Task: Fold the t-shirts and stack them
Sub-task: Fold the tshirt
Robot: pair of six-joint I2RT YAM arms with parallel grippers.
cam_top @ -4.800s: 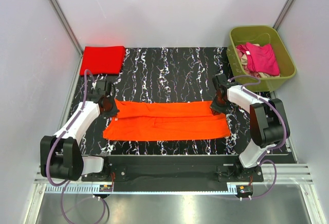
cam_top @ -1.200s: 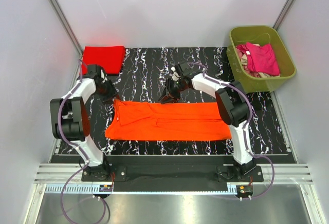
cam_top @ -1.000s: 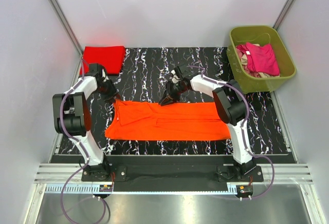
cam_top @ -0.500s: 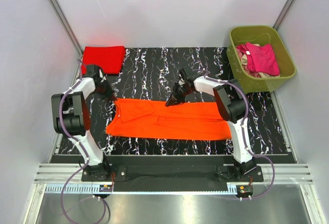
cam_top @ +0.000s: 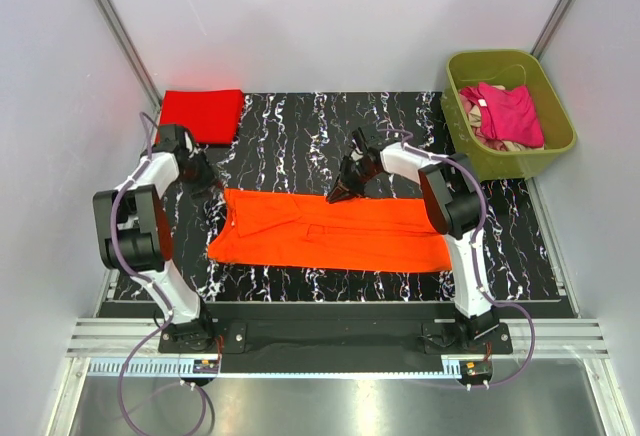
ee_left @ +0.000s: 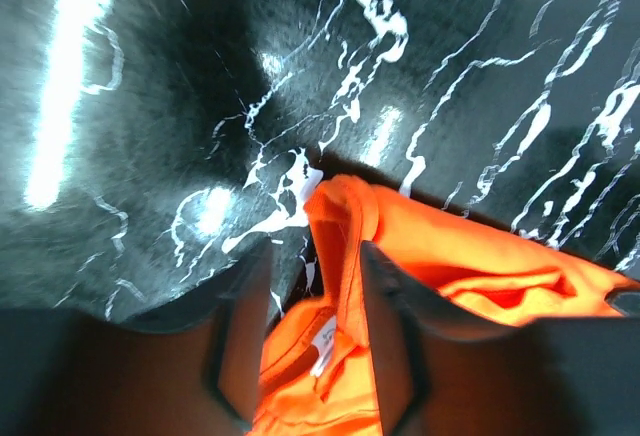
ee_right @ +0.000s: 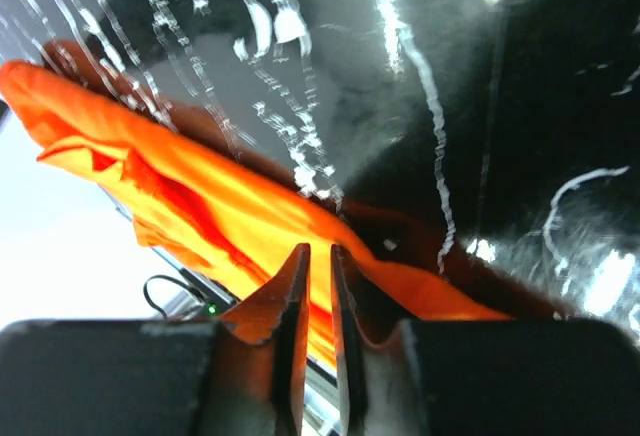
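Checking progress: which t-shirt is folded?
The red t-shirt, a neat square far left; the orange t-shirt lies partly folded, the pink t-shirt crumpled in the tub.

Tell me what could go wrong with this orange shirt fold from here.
1. The left gripper straddles an edge of the orange t-shirt with jaws open; closing could grab only one layer.
2. The right gripper is at the middle of the far edge and the left is at one end, so an uneven lift may skew the fold.
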